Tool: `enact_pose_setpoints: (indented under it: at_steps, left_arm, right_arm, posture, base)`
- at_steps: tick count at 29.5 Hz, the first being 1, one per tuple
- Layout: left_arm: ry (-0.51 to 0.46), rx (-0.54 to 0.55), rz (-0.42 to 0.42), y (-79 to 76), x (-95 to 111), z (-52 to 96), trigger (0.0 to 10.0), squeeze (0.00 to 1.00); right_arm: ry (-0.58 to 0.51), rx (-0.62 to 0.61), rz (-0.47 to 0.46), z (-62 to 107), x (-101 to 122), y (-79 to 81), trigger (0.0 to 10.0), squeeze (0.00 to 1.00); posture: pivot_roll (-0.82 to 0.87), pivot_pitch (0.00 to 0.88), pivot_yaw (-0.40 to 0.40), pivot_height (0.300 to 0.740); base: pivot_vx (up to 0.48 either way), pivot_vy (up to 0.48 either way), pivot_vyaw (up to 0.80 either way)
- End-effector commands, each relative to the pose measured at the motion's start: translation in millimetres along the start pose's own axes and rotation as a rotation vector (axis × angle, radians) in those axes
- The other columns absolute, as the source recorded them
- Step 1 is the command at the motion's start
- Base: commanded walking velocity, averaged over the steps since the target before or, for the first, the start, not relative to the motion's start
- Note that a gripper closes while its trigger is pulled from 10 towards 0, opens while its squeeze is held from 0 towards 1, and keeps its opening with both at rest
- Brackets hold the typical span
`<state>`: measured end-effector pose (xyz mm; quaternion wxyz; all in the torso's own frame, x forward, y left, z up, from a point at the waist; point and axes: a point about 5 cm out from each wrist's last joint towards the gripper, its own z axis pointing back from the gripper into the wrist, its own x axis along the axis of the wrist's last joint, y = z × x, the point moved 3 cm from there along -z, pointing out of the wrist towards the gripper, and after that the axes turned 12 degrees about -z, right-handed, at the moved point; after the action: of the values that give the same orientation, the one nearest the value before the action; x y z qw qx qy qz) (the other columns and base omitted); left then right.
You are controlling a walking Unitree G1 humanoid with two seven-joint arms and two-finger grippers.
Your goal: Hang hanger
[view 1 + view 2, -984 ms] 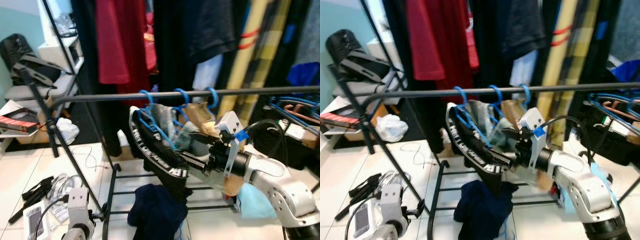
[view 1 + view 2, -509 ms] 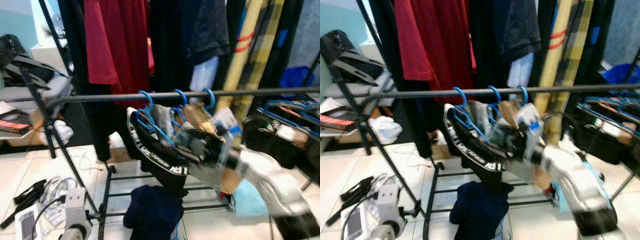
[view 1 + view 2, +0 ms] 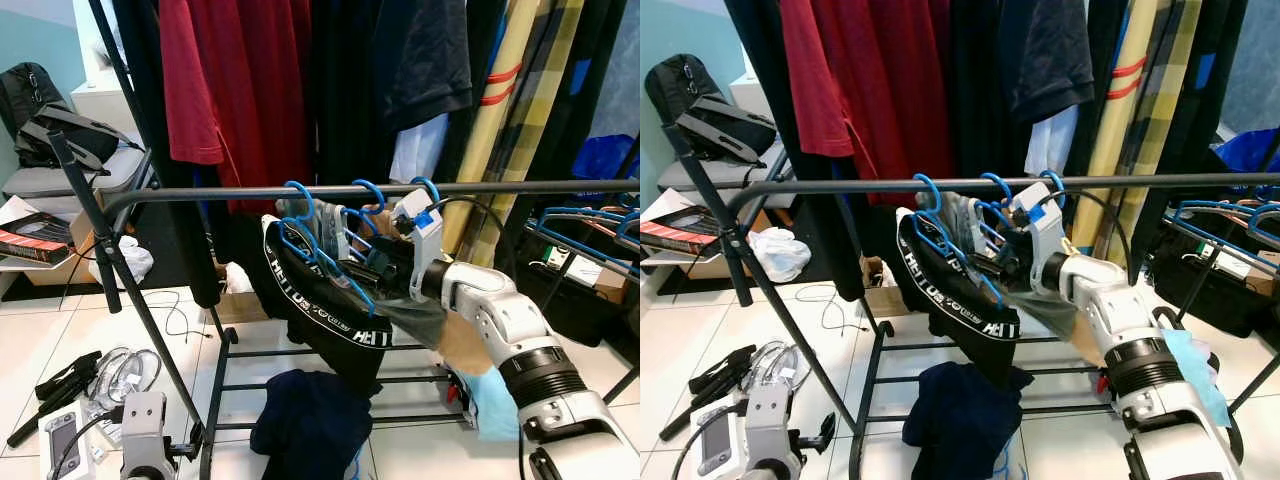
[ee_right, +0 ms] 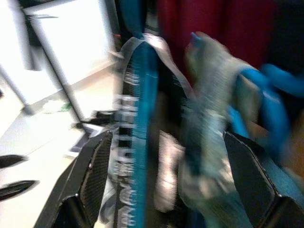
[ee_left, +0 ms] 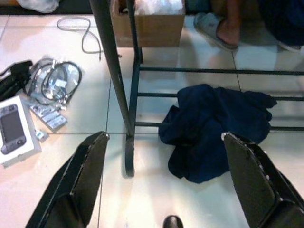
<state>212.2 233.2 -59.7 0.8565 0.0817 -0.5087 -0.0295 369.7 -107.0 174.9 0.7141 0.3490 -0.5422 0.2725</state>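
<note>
Three blue hangers hook over the dark rail (image 3: 520,186) of the low rack. The leftmost hanger (image 3: 312,248) carries a black garment with white lettering (image 3: 320,305); grey and tan cloth hangs on the other two. My right gripper (image 3: 368,262) reaches in just below the rail among these hangers. In the right wrist view that gripper (image 4: 167,137) is open, its fingers (image 4: 92,178) wide apart, with a blue hanger arm (image 4: 142,123) and cloth between them. My left gripper (image 5: 164,136) hangs open low above the floor.
A dark blue cloth (image 5: 213,128) lies over the rack's lower bars. Cables and a boxed console (image 5: 14,128) lie to the left. A cardboard box (image 5: 147,23) and a person's slippered foot (image 5: 216,31) are behind. More blue hangers (image 3: 590,220) sit at right.
The camera has barely shifted. My right arm has pushed left, closer in among the hangers under the rail. The left arm still hangs low.
</note>
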Motion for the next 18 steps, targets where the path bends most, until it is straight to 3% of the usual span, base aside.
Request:
enact_pose_setpoints:
  at_steps: [1, 2, 13, 16, 18]
  left_arm:
    - [-0.001, -0.002, -0.012, 2.3, -2.3, 3.4, 10.0, 0.0]
    - [-0.002, 0.002, -0.013, 3.2, -4.1, 6.2, 10.0, 0.0]
    - [-0.004, 0.006, -0.018, 3.0, -5.4, 8.9, 10.0, 0.0]
    - [-0.004, -0.005, -0.024, 0.5, -2.7, 6.0, 10.0, 0.0]
    - [-0.004, -0.006, -0.025, 0.0, -2.2, 5.4, 10.0, 0.0]
  right_arm:
    - [-0.023, 0.095, 0.016, -6.2, 7.3, 15.5, 10.0, 0.0]
    - [-0.04, 0.147, 0.019, -7.6, 11.8, 24.6, 10.0, 0.0]
    - [-0.089, 0.13, 0.044, -7.0, 25.1, 27.4, 10.0, 0.0]
    - [0.107, -0.014, 0.075, -18.5, -11.4, 11.5, 10.0, 0.0]
    - [0.143, -0.053, 0.079, -20.9, -19.2, 6.7, 10.0, 0.0]
  posture:
    - [0.06, 0.0, 0.007, 0.74]
    - [0.06, 0.0, 0.004, 0.74]
    - [0.05, 0.0, 0.009, 0.74]
    - [0.04, 0.0, 0.013, 0.74]
    - [0.04, 0.0, 0.012, 0.74]
  base:
    - [0.0, 0.0, 0.0]
    - [0.0, 0.0, 0.0]
    - [0.0, 0.0, 0.0]
    - [0.0, 0.0, 0.0]
    - [0.0, 0.0, 0.0]
